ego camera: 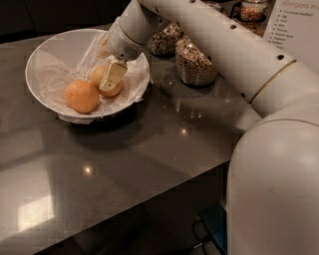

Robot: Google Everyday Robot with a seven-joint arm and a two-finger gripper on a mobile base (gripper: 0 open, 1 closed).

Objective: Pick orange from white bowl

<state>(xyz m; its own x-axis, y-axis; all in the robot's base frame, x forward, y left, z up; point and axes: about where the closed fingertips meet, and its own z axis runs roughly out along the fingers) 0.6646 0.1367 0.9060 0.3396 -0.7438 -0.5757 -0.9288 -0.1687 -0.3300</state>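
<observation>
The white bowl (44,50), lined with crumpled white paper, stands at the back left of the dark table. Two round fruits lie in it. The orange (97,75), the paler, yellowish one, lies on the right side of the bowl. A deeper orange fruit (80,96) lies just left of it, touching or nearly touching it. My gripper (107,82) reaches down into the bowl from the upper right and sits right at the orange, covering its right half. The orange rests in the bowl.
Two glass jars of cereal (195,63) (166,40) stand just right of the bowl, under my arm. Another jar (251,10) and a white printed sign (298,22) are at the back right. The table's front edge runs diagonally at lower right.
</observation>
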